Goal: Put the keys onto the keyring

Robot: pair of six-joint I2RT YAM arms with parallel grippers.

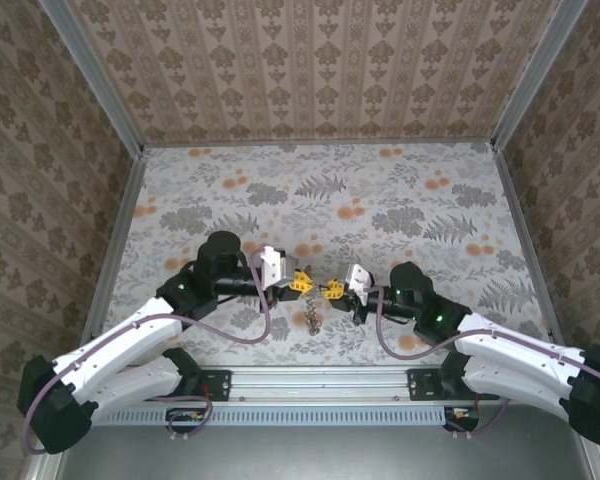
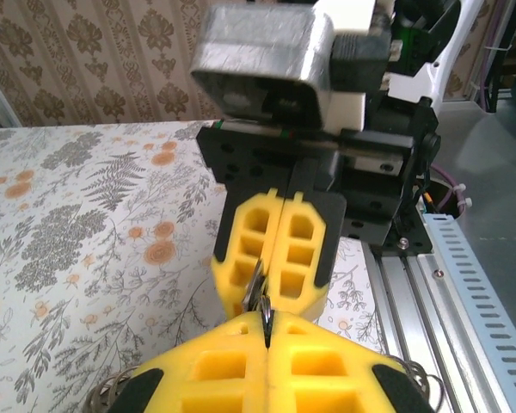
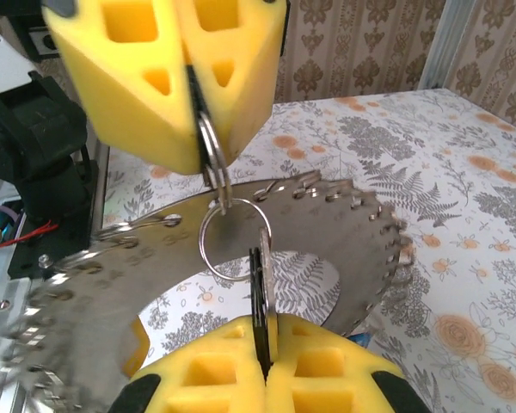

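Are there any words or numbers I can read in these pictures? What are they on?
No, nothing here can be read.
The keyring: tiny marks along its toothed rim, too blurred to read.
The small ring and the dark key pinched in yellow fingers: no writing visible.
The flowery table and patterned walls: only patterns.

Worktop: cloth printed with grey fern leaves and orange flowers, lying flat. Walls on three sides: beige wallpaper with brown ornament in vertical stripes. Grey metal posts run up the two far corners. Near edge: a slotted aluminium rail across the front, with a perforated grey strip just below it.
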